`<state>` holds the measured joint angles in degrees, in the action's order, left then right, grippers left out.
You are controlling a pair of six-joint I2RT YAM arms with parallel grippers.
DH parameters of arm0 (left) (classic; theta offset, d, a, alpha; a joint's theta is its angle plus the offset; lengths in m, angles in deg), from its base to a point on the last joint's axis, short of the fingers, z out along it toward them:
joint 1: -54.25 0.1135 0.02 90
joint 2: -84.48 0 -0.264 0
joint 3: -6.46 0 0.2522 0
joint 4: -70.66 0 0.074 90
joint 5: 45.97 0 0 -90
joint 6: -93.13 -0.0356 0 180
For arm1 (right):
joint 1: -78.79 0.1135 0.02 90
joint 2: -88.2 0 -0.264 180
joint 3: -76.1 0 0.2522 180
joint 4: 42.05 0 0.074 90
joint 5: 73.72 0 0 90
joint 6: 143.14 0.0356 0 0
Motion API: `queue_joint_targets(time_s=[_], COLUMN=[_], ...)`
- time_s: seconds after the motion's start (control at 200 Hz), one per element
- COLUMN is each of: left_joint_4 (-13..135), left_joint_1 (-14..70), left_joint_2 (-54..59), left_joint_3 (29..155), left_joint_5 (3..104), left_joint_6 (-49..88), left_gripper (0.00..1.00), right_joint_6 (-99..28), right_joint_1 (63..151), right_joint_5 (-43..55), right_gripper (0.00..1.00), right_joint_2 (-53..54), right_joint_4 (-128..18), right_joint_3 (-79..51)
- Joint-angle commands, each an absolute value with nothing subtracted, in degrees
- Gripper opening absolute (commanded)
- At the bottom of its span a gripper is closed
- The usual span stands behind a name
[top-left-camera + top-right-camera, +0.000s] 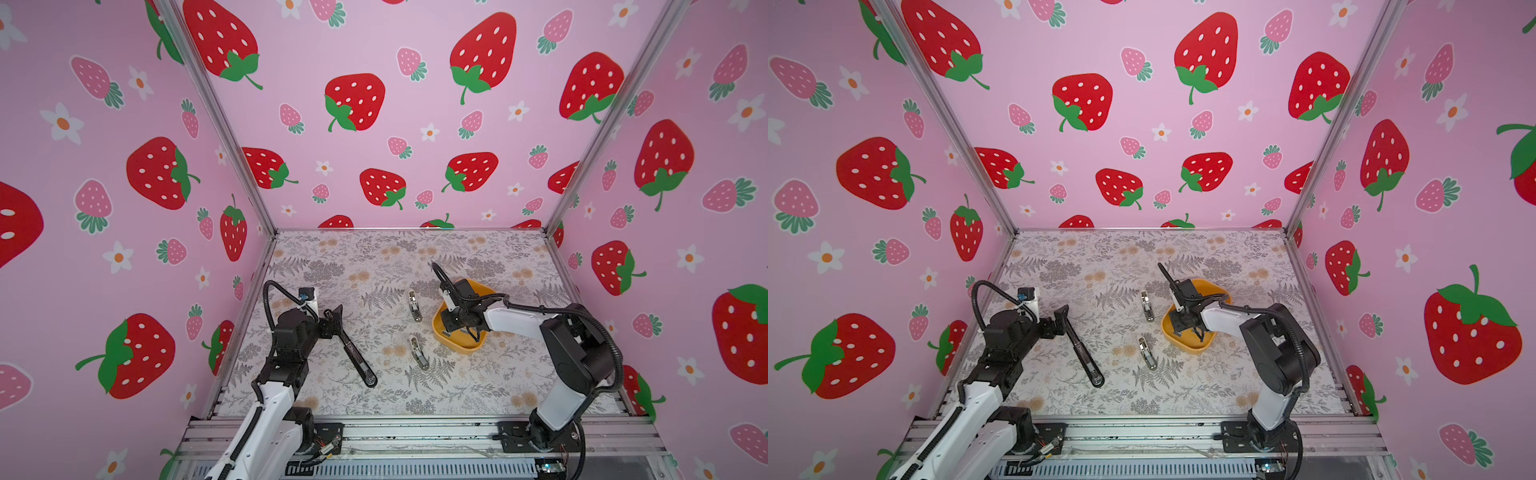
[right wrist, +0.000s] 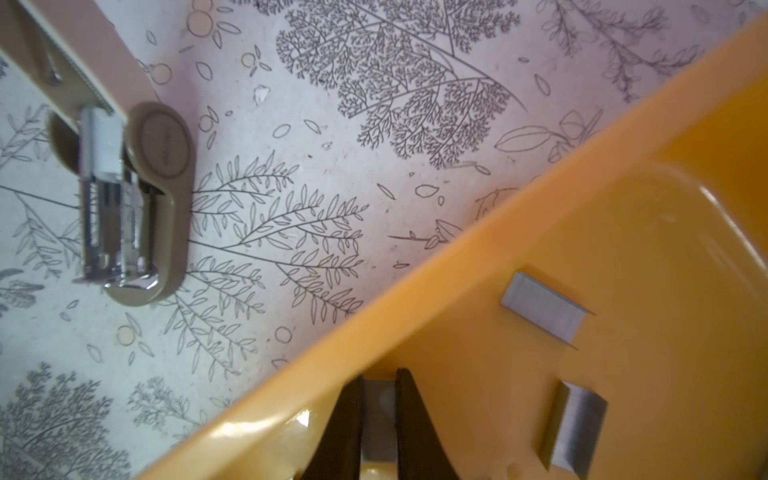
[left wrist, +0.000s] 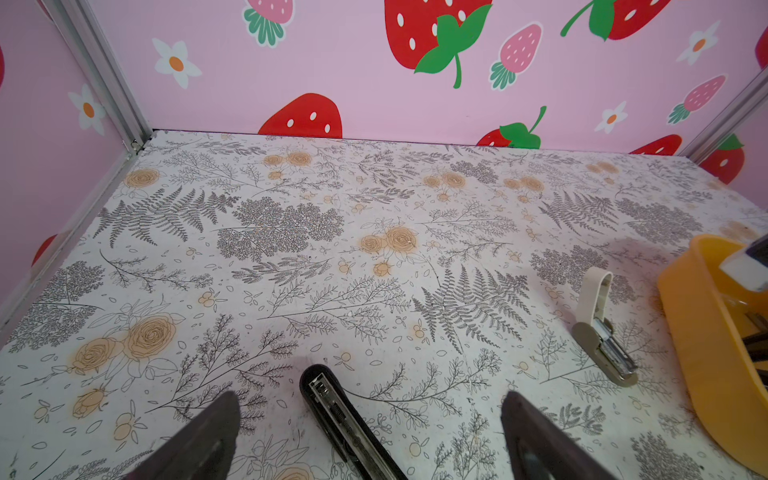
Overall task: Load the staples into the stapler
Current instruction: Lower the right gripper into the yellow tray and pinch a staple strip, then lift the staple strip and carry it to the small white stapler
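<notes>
- Clamping with my right gripper [image 2: 380, 384]: both dark fingers [image 2: 345, 428] stand close together, with a grey strip [image 2: 378, 411] of staples pinched between them.
- Grip sits low inside the yellow tray [image 1: 440, 332], close to the wall that faces mid-table. Whether the strip touches the tray floor, I cannot tell.
- One loose strip [image 2: 542, 309] lies on the tray floor near my fingers; a second strip [image 2: 577, 428] lies beside it. They are apart from each other and from the pinched one.
- Left gripper [image 3: 370, 397]: fingers spread wide, holding nothing.
- Black stapler [image 3: 345, 419] lies flat on the table [image 3: 374, 257] between those spread fingers, touching neither in the wrist view. It is folded open, metal channel and spring facing up.
- In both top views the black stapler runs from my left gripper toward the table's front edge, on the left half, well apart from the tray.
- Two beige staplers lie mid-table between black stapler and tray, both hinged open: far one [image 1: 414, 305], near one [image 1: 419, 354]. They are apart from each other, and neither touches the tray.
</notes>
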<state>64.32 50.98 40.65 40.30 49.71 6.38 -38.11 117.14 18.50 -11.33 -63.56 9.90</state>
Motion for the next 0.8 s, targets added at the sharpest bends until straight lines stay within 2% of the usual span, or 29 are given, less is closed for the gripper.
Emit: queue_joint_targets(time_s=[0.0,0.2,0.35,0.505,0.69,0.795], left_joint_4=[63.06,49.88,54.75,45.89,43.27,45.94], left_joint_1=[51.09,51.15,51.29,51.14,51.17,51.29], left_joint_2=[39.66,35.21,31.14,27.32,30.97,33.57], left_joint_3=[41.82,54.28,56.82,62.08,55.94,50.94], left_joint_5=[49.66,40.61,36.32,34.84,37.19,36.64], left_joint_6=[6.8,19.14,28.11,39.13,37.95,37.35], left_gripper=[0.99,0.99,0.99,0.99,0.99,0.99], right_joint_6=[-37.52,-37.24,-37.14,-36.85,-35.52,-31.91], right_joint_1=[116.99,116.93,116.93,117.19,121.74,125.67], right_joint_5=[18.65,19.65,22.82,25.4,26.59,23.73], right_gripper=[0.16,0.14,0.14,0.14,0.15,0.15], right_joint_2=[-12.93,-9.6,-4.84,2.12,10.36,9.36], right_joint_4=[-70.44,-74.09,-74.03,-69.36,-63.35,-61.78], right_joint_3=[12.52,5.85,1.98,4.11,9.28,7.61])
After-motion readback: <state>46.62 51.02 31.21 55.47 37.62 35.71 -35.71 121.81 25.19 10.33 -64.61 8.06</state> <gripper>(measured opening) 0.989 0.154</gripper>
